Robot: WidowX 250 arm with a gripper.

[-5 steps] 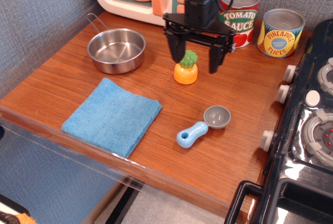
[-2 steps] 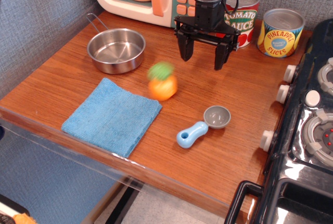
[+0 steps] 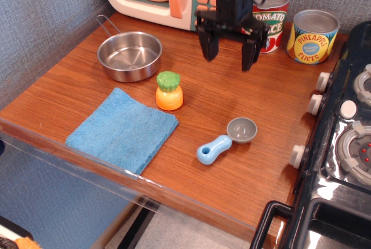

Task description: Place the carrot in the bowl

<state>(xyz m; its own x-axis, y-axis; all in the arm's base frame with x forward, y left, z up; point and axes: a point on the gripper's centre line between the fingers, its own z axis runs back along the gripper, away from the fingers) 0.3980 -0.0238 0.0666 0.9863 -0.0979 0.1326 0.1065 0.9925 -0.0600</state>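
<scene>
- The gripper (image 3: 230,49) hangs open and empty, 2 fingers spread.
- The carrot (image 3: 169,91) stands upright, seemingly touching the blue cloth (image 3: 123,129).
- The bowl (image 3: 129,55) sits apart.

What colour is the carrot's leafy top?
Green, above an orange body; the carrot shows clearly in the observation.image view, standing upright beside the blue cloth.

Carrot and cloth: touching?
Cannot tell. In the observation.image view the carrot stands upright on the wood, its base right at the cloth's upper right edge; no clear gap or overlap shows. The gripper hangs open, well apart from both.
</scene>
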